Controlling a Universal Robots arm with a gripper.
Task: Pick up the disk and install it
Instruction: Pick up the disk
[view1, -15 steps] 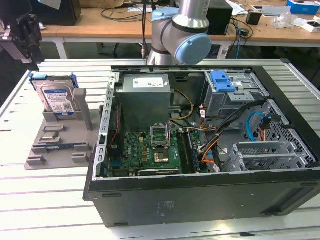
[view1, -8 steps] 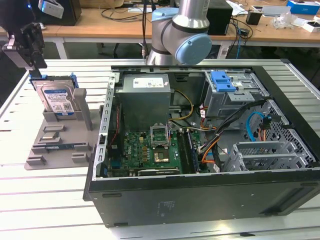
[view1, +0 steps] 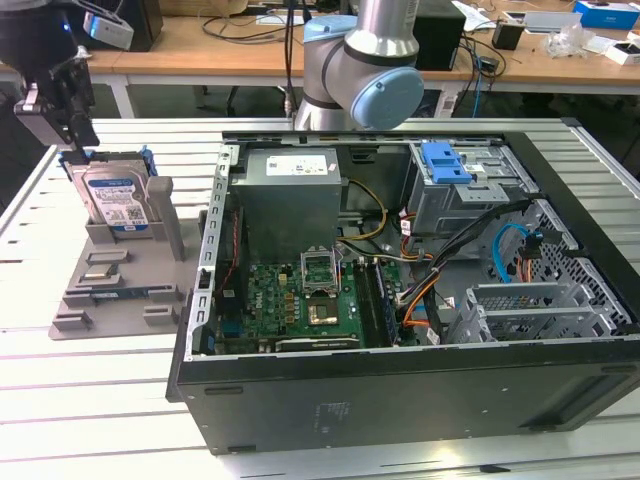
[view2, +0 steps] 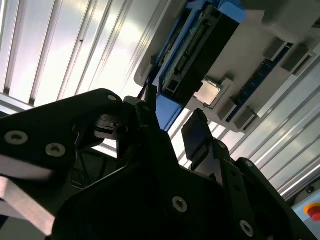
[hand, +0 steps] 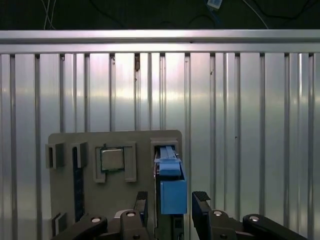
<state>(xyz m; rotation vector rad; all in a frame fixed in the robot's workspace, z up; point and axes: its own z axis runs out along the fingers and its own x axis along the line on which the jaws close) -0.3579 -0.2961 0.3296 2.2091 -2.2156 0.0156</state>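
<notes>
The gripper (hand: 171, 200) is open, its black fingers (hand: 200, 202) set either side of the disk's blue rail without clamping it. The disk (view1: 115, 196) stands on edge in a grey stand (view1: 112, 275) on the table (view1: 80, 400), to the exterior view's left of the opened case (view1: 400, 400).

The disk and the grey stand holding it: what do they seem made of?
The disk: metal body, seemingly, going by its silvery sheen, with a glossy label; its carrier rails look like matte blue plastic. The stand: uniform dull grey with blocky slots, probably plastic.
</notes>
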